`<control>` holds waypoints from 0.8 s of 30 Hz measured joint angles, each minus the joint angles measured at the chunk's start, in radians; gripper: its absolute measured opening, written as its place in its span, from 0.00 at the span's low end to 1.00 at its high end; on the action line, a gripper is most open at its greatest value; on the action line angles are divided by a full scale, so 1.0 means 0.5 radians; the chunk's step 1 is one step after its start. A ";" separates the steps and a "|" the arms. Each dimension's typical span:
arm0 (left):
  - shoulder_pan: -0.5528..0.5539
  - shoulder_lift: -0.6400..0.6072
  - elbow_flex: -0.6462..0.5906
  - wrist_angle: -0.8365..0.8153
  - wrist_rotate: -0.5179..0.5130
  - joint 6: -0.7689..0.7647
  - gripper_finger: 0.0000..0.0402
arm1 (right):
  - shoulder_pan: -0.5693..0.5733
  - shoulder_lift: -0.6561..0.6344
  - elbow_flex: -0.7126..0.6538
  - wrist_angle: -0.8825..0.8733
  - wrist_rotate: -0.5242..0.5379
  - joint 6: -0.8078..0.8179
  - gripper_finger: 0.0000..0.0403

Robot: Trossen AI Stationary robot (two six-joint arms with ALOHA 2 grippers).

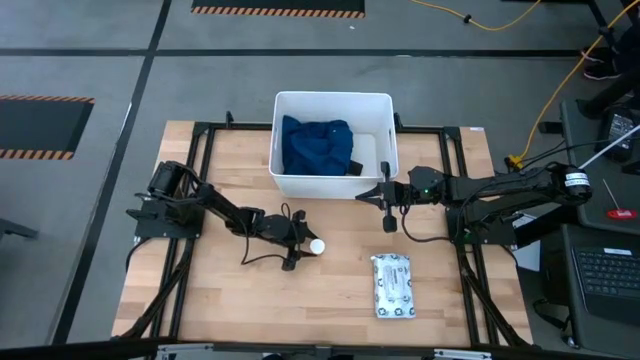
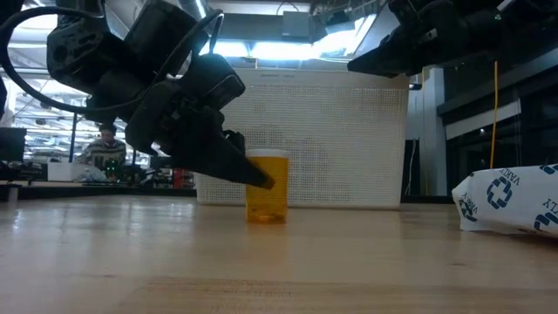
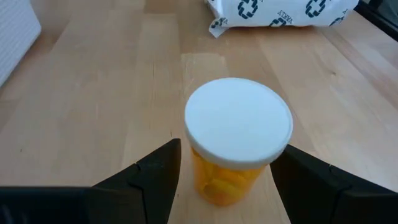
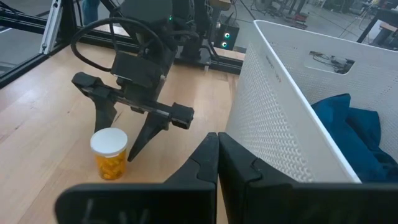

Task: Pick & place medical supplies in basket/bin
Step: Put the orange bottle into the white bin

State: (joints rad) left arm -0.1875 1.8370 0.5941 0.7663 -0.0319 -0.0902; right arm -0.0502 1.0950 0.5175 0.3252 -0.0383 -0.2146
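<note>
The white-orange bottle (image 1: 316, 245) stands upright on the table, with its white cap (image 3: 239, 121) on top. My left gripper (image 3: 227, 155) is open and low at the table, one finger on each side of the bottle (image 2: 267, 187), which it does not visibly touch. My right gripper (image 4: 217, 155) is shut on nothing and hovers by the near right corner of the white tub (image 1: 333, 100). The dark blue cloth (image 1: 315, 145) lies inside the tub. A small dark thing (image 1: 356, 167) beside the cloth may be the black cylinder. The printed packet (image 1: 392, 286) lies flat near the table's near edge.
The tub (image 4: 292, 106) stands at the table's far middle, its perforated wall right beside my right gripper (image 1: 388, 200). The packet (image 3: 280, 12) lies to the right of the bottle. Bare wood surrounds the bottle. A black frame rails the table's sides.
</note>
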 joint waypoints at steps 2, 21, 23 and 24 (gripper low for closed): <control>0.000 0.000 0.000 0.012 0.000 0.023 0.58 | 0.000 0.000 0.000 0.001 0.000 0.000 0.02; 0.000 0.054 0.053 0.055 0.040 0.161 0.45 | 0.000 0.000 0.000 0.001 0.000 0.000 0.02; 0.000 0.054 0.053 0.055 0.040 0.160 0.43 | 0.000 0.000 0.000 0.001 0.000 0.000 0.02; 0.000 0.054 0.053 0.055 0.040 0.159 0.43 | 0.000 0.000 0.000 0.000 0.000 0.000 0.02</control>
State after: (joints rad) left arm -0.1875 1.8641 0.6209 0.7940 -0.0116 -0.0108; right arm -0.0502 1.0950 0.5175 0.3254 -0.0383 -0.2146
